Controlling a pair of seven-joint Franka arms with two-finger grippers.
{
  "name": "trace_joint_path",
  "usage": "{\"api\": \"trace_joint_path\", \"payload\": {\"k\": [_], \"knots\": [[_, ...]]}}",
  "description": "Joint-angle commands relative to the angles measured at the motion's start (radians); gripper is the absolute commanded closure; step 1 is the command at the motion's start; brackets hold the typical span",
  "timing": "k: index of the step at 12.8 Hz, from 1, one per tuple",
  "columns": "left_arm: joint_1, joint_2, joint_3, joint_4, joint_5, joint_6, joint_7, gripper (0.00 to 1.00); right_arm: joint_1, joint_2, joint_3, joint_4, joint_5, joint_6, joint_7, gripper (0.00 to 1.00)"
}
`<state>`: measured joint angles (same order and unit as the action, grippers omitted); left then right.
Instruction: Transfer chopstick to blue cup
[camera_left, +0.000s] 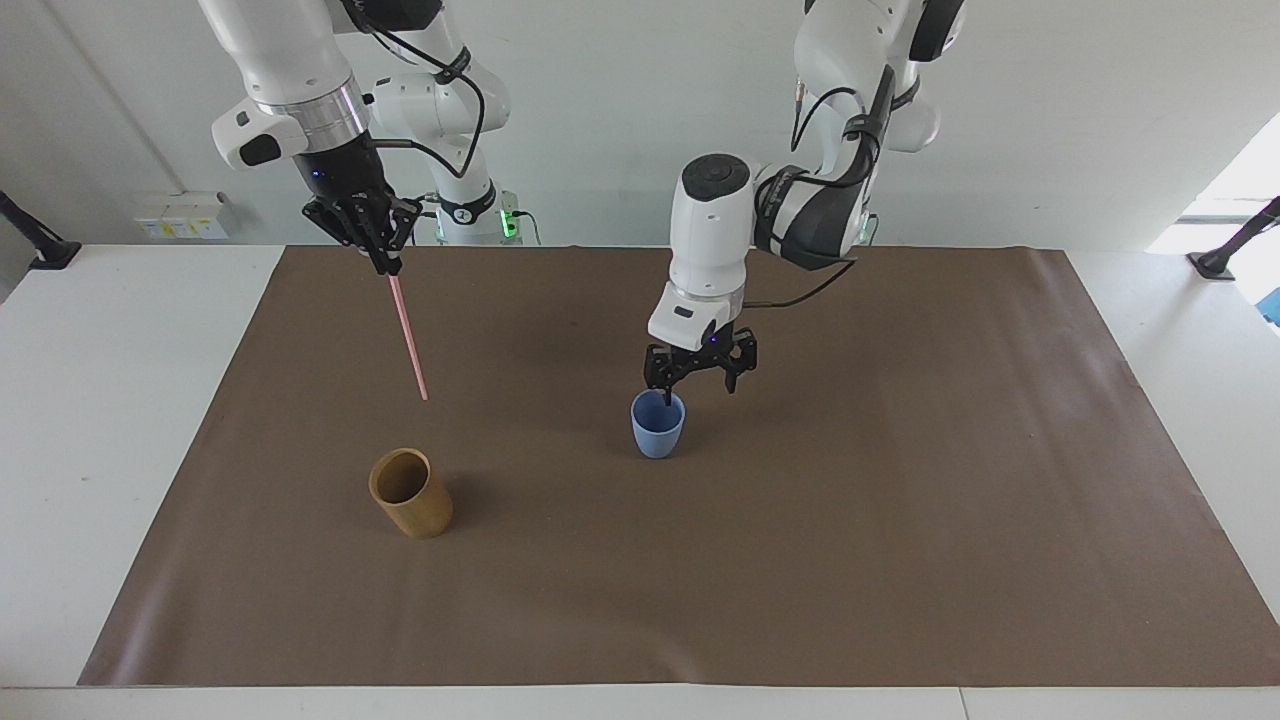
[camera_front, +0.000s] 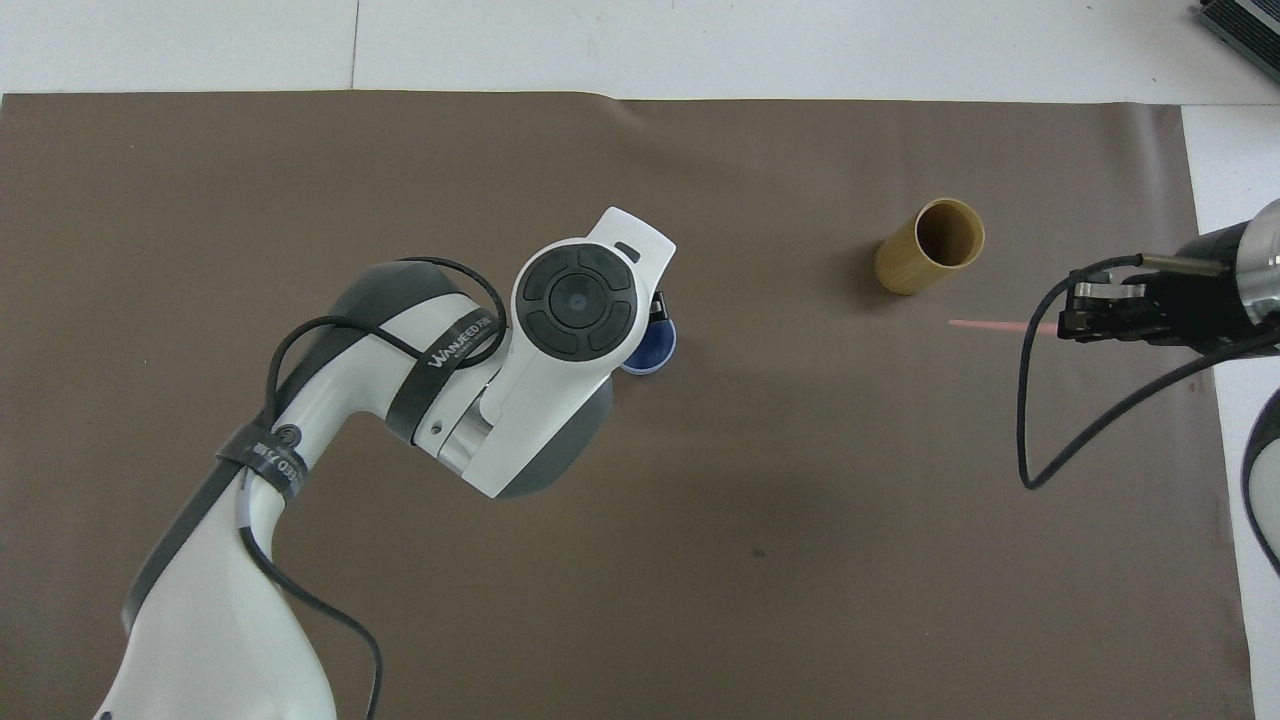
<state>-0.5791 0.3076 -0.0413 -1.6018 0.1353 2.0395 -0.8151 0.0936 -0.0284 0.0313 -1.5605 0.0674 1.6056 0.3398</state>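
Observation:
The blue cup (camera_left: 658, 428) stands upright on the brown mat near the table's middle; in the overhead view only part of the blue cup (camera_front: 658, 350) shows past the left arm's wrist. My left gripper (camera_left: 699, 384) hangs open just above the cup, one fingertip over its rim, holding nothing. My right gripper (camera_left: 386, 262) is shut on the top end of the pale pink chopstick (camera_left: 410, 335), which slants down in the air over the mat away from the right arm. From above, the chopstick (camera_front: 985, 325) sticks out of the right gripper (camera_front: 1066, 322).
A tan-brown cylindrical cup (camera_left: 410, 493) stands on the brown mat (camera_left: 900, 520), farther from the robots than the chopstick's tip; from above, the tan cup (camera_front: 930, 258) lies just past the chopstick.

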Motion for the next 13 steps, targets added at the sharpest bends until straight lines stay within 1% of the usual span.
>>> {"api": "trace_joint_path", "payload": {"k": [1, 3, 5, 7, 9, 12, 13], "knots": [[0.094, -0.108, -0.008, -0.032, -0.047, -0.083, 0.161, 0.0, 0.032, 0.048, 0.009, 0.072, 0.096, -0.024, 0.118, 1.0], [0.175, -0.163, -0.006, -0.036, -0.115, -0.181, 0.328, 0.0, 0.09, 0.096, 0.009, 0.138, 0.114, -0.026, 0.203, 1.0], [0.237, -0.199, -0.005, -0.043, -0.131, -0.254, 0.439, 0.0, 0.147, 0.131, 0.012, 0.175, 0.115, -0.012, 0.325, 1.0], [0.312, -0.234, -0.005, -0.07, -0.131, -0.283, 0.535, 0.0, 0.192, 0.18, 0.016, 0.226, 0.114, -0.007, 0.373, 1.0], [0.369, -0.264, -0.005, -0.095, -0.132, -0.314, 0.608, 0.0, 0.241, 0.237, 0.016, 0.282, 0.115, -0.006, 0.462, 1.0], [0.47, -0.297, -0.005, -0.113, -0.132, -0.355, 0.726, 0.0, 0.305, 0.292, 0.019, 0.312, 0.114, 0.052, 0.519, 1.0], [0.498, -0.306, -0.005, -0.112, -0.132, -0.372, 0.764, 0.0, 0.316, 0.318, 0.019, 0.348, 0.114, 0.051, 0.528, 1.0]]}}
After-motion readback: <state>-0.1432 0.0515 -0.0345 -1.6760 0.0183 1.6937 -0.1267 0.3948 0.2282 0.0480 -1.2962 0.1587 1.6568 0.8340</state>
